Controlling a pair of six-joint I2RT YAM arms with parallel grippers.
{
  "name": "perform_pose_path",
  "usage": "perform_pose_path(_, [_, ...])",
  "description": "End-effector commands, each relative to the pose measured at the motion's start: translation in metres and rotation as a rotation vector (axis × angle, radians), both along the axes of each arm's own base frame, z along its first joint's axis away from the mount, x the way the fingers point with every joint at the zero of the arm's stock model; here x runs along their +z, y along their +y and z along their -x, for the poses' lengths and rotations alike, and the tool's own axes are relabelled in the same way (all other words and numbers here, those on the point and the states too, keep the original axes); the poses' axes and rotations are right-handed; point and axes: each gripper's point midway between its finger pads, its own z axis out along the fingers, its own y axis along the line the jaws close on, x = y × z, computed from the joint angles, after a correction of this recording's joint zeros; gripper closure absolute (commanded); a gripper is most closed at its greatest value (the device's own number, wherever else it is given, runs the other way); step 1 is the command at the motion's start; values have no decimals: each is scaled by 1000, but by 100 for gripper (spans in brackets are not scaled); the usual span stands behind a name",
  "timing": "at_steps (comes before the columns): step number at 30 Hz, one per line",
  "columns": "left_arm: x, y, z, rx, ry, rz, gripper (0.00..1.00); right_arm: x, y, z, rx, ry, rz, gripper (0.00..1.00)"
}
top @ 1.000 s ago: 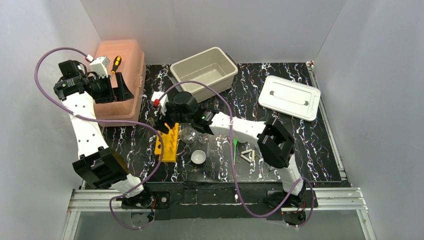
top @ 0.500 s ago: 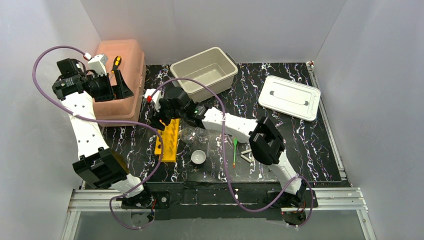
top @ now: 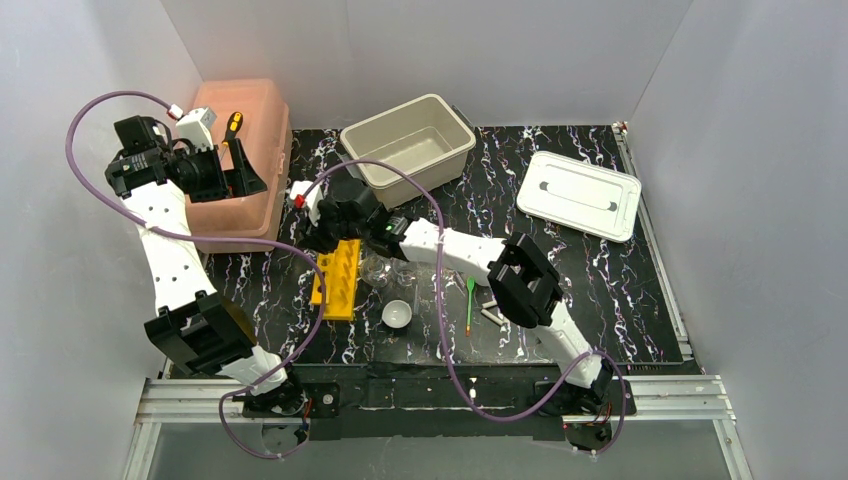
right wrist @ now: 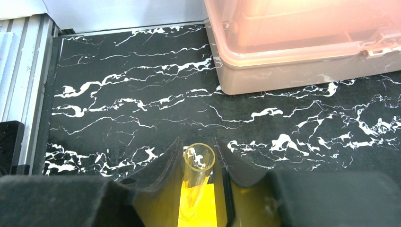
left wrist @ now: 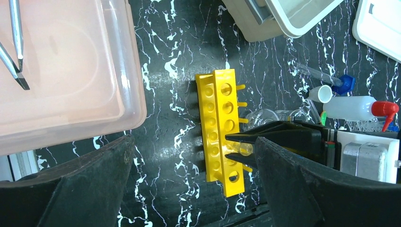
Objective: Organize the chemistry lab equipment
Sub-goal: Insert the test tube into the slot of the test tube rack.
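Right now my right hand (left wrist: 231, 149) is clamped on a clear glass tube (right wrist: 196, 177). It grips the tube by the body, so the open mouth shows between the fingertips. The tube stands in a hole of the yellow rack (left wrist: 220, 127), near one end of it. My left hand (top: 245, 178) is spread wide and empty, off to the rack's side above the pink box (top: 240, 110). The flask (left wrist: 262, 116) sits just beside the rack on the counter (top: 600, 270), and the squeeze bottle (left wrist: 354, 108) lies a little farther out on the same side.

I expect the tube to be light, stiff, slick and brittle. A hard squeeze could crack it, and a loose one could let it slide through the pads. I would hold it mid-body with gentle pressure, leaving the closed end free. Then I would keep it square with the hole so the glass does not knock the plastic edge.
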Motion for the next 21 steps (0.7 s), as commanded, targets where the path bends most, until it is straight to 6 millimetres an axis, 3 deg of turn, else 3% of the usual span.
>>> perform_pose_path(1, [9,-3,-2,-17,-32,7,2,35,-3,1,16,-78,-116,67])
perform_pose_path(9, [7,-2,-2,-19,-29,-1,2,36,-11,6,27,-110,-153,72])
perform_pose_path(21, [4,0,0,-23,-26,-19,2,56,-21,13,-3,-100,-307,79])
